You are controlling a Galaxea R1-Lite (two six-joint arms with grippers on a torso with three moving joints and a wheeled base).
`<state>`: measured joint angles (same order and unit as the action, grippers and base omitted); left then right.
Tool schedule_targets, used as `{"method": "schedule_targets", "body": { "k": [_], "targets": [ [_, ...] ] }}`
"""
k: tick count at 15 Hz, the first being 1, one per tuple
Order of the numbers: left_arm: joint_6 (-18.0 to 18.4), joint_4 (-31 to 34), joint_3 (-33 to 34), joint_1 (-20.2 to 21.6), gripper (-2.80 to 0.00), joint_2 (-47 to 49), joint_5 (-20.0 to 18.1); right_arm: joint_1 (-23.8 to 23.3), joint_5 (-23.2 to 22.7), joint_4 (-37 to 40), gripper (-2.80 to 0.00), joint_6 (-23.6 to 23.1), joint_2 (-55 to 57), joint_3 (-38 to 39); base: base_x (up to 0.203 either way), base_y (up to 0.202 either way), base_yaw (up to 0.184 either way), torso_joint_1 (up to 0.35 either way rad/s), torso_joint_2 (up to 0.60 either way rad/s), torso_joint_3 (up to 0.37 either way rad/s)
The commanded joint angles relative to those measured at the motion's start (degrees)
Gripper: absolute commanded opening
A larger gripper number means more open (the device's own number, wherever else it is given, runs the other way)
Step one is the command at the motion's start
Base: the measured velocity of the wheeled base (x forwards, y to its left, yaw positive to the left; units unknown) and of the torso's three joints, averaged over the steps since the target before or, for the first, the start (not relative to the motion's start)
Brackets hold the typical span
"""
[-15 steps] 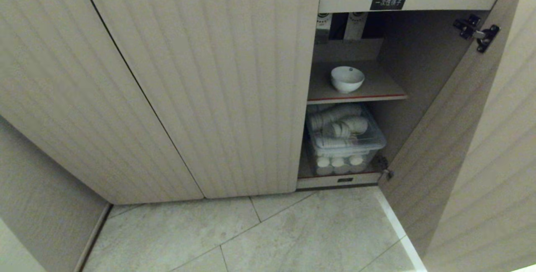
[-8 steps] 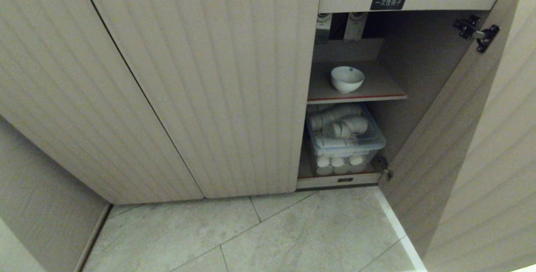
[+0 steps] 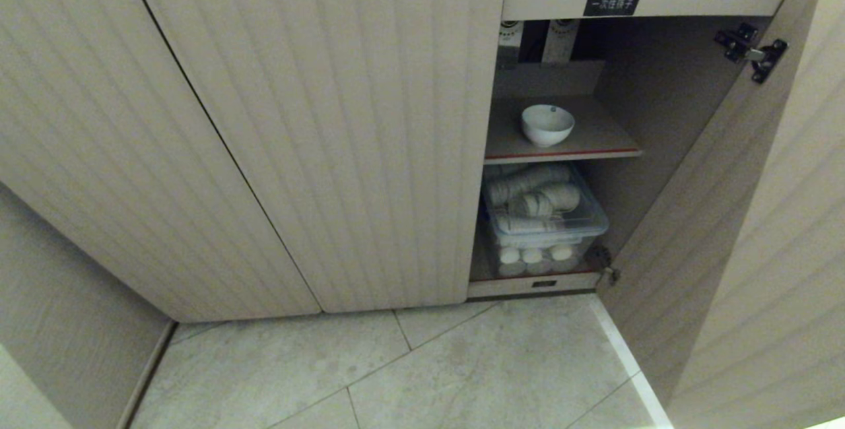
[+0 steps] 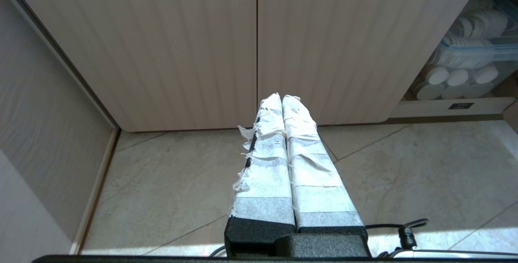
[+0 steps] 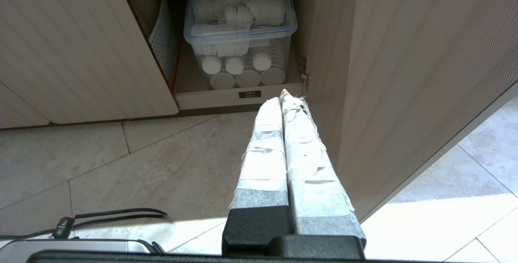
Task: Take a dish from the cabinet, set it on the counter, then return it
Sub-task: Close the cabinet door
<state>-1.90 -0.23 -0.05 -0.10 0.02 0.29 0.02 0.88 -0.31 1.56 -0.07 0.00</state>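
The task is standing at its first step: the dish [image 3: 547, 124] is sitting upright on the inner shelf [image 3: 594, 145] of the cabinet [image 3: 317, 132], near the shelf's red-edged front and toward its left side, with nothing touching it. The right-hand door [image 3: 713, 218] is hanging open; the 2 doors to the left are closed. Neither arm is showing in the head view. The left gripper [image 4: 282, 98] is pointing at the closed doors above the floor [image 3: 462, 363], jaws pressed together and holding nothing. The right gripper [image 5: 283, 95] is hanging just before the cabinet's bottom sill, jaws likewise closed and empty. The next move is likely calling for one arm rising to shelf height, opening its jaws, and entering past the open door. The counter is lying out of view. Below the shelf, a clear bin [image 3: 544, 221] of stacked white cups is sitting; its rear is hidden.
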Motion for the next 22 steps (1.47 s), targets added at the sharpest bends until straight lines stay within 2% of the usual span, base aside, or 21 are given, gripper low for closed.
{"method": "schedule_targets", "body": {
  "k": [1, 14, 22],
  "targets": [
    [-0.03, -0.03, 0.04, 0.01, -2.80, -0.02, -0.02, -0.02, 0.00, -0.04, -2.80, 0.02, 0.07, 0.00, 0.000, 0.000, 0.000, 0.000, 0.00, 0.000],
    [-0.03, -0.03, 0.05, 0.01, -2.80, -0.02, 0.06, -0.02, 0.00, -0.04, -2.80, 0.02, 0.07, 0.00, 0.000, 0.000, 0.000, 0.000, 0.00, 0.000],
    [-0.03, -0.03, 0.00, 0.01, -2.80, -0.02, 0.06, 0.06, 0.00, -0.04, -2.80, 0.02, 0.07, 0.00, 0.000, -0.173, 0.003, 0.002, 0.00, 0.002]
  ]
}}
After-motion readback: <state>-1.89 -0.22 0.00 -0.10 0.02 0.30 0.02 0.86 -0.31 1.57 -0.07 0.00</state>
